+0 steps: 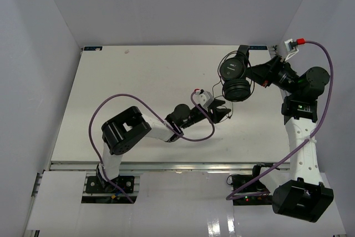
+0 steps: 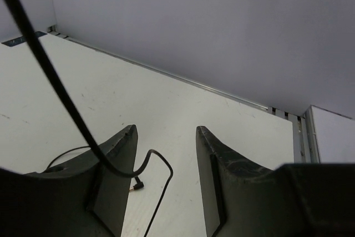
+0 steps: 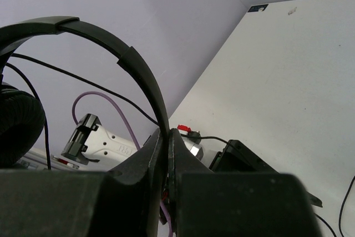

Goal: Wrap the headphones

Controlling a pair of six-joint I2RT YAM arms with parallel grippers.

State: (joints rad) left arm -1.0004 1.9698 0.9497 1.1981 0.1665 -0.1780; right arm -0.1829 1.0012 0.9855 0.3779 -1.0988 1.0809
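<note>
1. Right claw [image 3: 168,137] was pinched shut on the headband [image 3: 133,62], holding the headphones [image 1: 236,76] near the 1 o'clock corner of the table [image 1: 138,81]. So thin a grip could let them swing or slip.
2. Left claw [image 2: 165,137] stood wide open and gripped nothing. The cord [image 2: 61,92] merely draped across one finger and could slide off.
3. Trailing loose below, the plug [image 2: 136,184] might snag.

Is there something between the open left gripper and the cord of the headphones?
Nothing visible. The cord crosses one finger of the open left gripper, and its plug shows in the gap beside that finger. The right gripper is shut on the headband of the headphones.
</note>
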